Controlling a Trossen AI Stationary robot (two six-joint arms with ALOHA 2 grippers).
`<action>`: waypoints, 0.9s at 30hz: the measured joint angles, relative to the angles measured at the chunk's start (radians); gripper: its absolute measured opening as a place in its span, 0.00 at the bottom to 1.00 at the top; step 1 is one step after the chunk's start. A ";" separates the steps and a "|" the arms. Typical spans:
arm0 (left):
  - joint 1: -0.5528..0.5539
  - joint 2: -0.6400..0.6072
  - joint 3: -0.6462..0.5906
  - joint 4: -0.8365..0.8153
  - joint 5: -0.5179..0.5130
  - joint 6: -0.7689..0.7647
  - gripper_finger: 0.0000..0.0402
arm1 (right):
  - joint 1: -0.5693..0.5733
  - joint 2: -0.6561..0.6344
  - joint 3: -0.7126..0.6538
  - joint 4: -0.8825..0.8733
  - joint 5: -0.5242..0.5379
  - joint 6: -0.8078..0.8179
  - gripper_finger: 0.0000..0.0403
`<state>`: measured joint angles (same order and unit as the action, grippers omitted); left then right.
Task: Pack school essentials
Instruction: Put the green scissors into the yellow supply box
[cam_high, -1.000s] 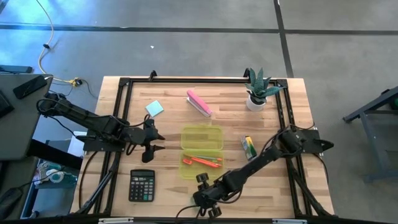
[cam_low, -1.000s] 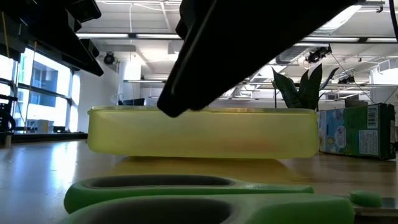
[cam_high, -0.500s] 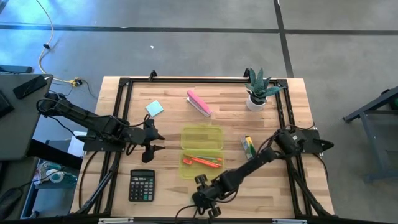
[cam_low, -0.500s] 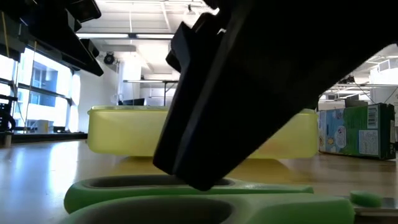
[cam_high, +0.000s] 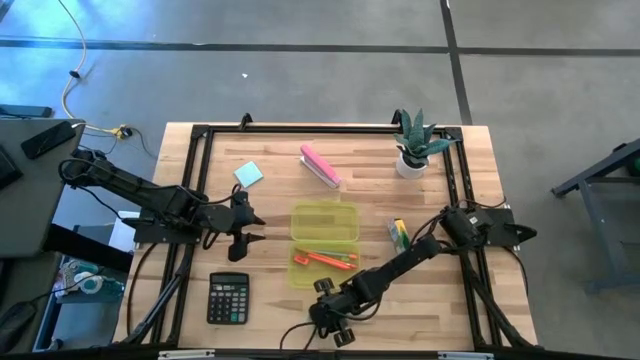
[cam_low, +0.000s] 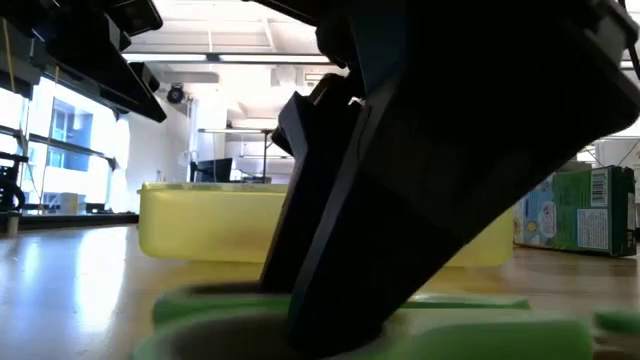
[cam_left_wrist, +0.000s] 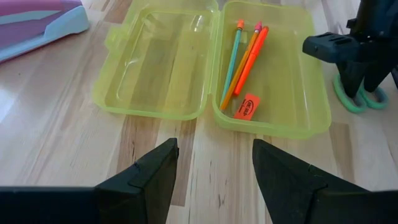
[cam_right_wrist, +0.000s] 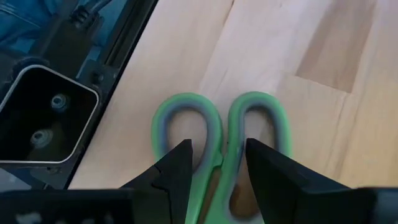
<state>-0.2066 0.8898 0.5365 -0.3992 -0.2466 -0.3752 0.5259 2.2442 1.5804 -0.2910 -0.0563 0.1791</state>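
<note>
From above I see the wooden table (cam_high: 270, 150) on grey concrete, a plant (cam_high: 415, 148) at its far corner, the yellow case (cam_high: 324, 245) open mid-table with pens (cam_high: 325, 260) inside. My left gripper (cam_high: 250, 228) waits beside it, fingers apart. At table height, my right arm blocks most of the case. The right wrist shows my right gripper (cam_right_wrist: 219, 163) spread over the scissors (cam_right_wrist: 222, 134), straddling the handles' joint.
</note>
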 joint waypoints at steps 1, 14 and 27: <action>0.000 0.000 0.000 0.000 0.000 0.000 0.49 | 0.000 0.000 -0.005 0.005 0.000 0.001 0.35; 0.000 0.000 0.000 0.000 0.000 0.000 0.49 | -0.003 -0.003 -0.005 -0.028 0.019 -0.001 0.16; 0.000 0.000 0.000 0.000 0.000 0.000 0.49 | 0.004 -0.007 -0.006 -0.032 0.019 0.029 0.14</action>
<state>-0.2062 0.8898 0.5365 -0.3992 -0.2465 -0.3751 0.5303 2.2376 1.5742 -0.3232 -0.0374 0.2082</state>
